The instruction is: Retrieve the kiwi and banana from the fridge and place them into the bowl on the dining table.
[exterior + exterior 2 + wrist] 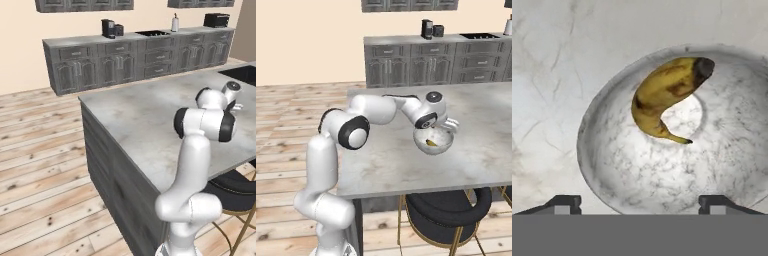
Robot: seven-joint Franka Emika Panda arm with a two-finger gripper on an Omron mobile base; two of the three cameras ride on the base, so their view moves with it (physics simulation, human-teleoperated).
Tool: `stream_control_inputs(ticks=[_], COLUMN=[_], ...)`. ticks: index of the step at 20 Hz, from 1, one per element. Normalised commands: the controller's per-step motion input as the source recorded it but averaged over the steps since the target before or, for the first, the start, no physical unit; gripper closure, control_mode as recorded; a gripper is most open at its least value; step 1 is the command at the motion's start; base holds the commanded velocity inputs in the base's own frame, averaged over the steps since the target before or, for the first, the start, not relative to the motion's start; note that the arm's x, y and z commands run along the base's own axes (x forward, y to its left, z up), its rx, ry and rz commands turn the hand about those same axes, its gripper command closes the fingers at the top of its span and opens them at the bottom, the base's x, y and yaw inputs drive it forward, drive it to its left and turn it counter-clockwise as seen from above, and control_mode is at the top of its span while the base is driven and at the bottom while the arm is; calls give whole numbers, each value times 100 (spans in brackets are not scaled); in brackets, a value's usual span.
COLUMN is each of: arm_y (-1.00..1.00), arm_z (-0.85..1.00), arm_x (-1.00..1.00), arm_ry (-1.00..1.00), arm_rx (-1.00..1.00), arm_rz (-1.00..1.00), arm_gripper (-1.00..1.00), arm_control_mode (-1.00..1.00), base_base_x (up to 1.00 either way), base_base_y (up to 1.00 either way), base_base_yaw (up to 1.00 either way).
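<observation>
Below, gripper (pixel 640 202) with fingertips (pixel 562 203) spread wide at the lower corners of the hand view, released and grasping nothing. Banana (pixel 667 97) lying curved inside the marbled bowl (pixel 597 150), dark blunt end toward the upper rim, thin stem tip over the pale centre of the bowl floor; apart from both fingertips. Right edge of bowl cut off by the frame.

Right base view: bowl (pixel 442 145) partly covered by the wrist, only a small yellow patch of banana (pixel 431 143) visible through the opening; fingers themselves hidden behind the hand, state unreadable from this side. Bowl resting on the dining table (pixel 386 165), well in from the near edge, with bare stone on all sides. Black stool (pixel 448 207) tucked under the near edge, partly hidden by the tabletop.

Left base view: hand and bowl masked by the arm's own elbow and wrist. Dining table (pixel 135 120) corner pointing left, wide wooden floor (pixel 40 165) open beside it. Wall counter (pixel 90 62) well apart at the back.
</observation>
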Motion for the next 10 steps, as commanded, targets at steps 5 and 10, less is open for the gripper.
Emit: stream_control_inputs(ticks=[5,10], arm_y=[0,20], arm_z=[0,1], arm_x=[-72,-100], arm_ry=[-17,-29], arm_rx=[4,0], arm_rz=[1,5], arm_gripper=[-100,-100], arm_control_mode=[-100,-100], base_base_x=[0,0], base_base_y=[0,0], base_base_yaw=[0,0])
